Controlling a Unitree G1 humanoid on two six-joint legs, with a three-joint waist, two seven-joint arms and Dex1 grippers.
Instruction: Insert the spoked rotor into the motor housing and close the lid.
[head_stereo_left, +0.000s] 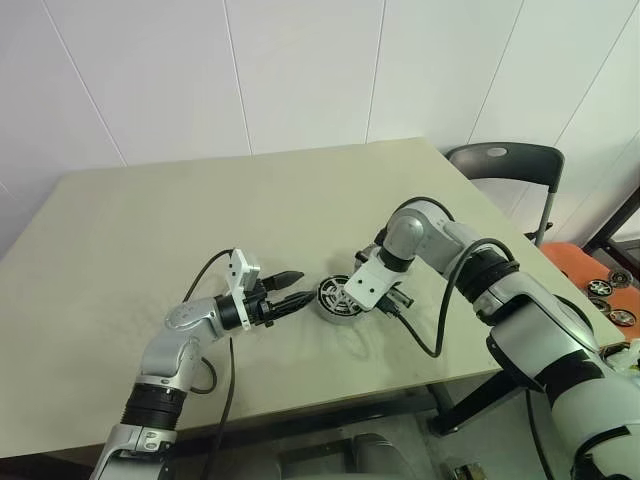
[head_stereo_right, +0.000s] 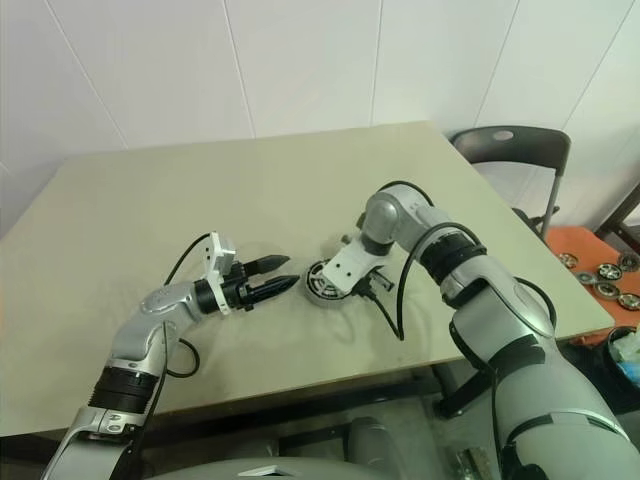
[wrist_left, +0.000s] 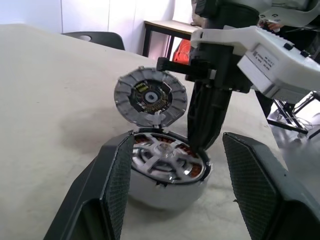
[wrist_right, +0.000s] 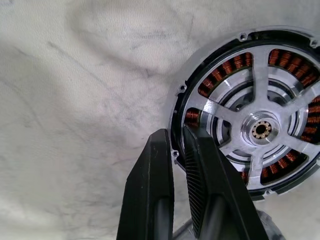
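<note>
The motor housing (wrist_left: 167, 187), a short grey cup with copper windings, rests on the table. The spoked rotor (wrist_left: 165, 160) lies seated inside it, shiny spokes up (wrist_right: 260, 130). The lid (wrist_left: 150, 97) stands tilted on edge at the housing's far rim, its dark hub facing my left gripper. My right gripper (wrist_right: 175, 131) points steeply down, shut, with its tips at the housing's rim beside the lid; nothing shows between its fingers. My left gripper (head_stereo_left: 306, 286) lies level and open just left of the housing (head_stereo_left: 335, 297), and its fingers (wrist_left: 117, 170) point at the housing without touching it.
The beige table (head_stereo_left: 200, 220) has bare room to the left and behind. A dark chair (head_stereo_left: 505, 160) stands at its far right corner. An orange tray (head_stereo_left: 600, 285) with several more motor parts lies off the table's right edge. Black cables hang from both wrists.
</note>
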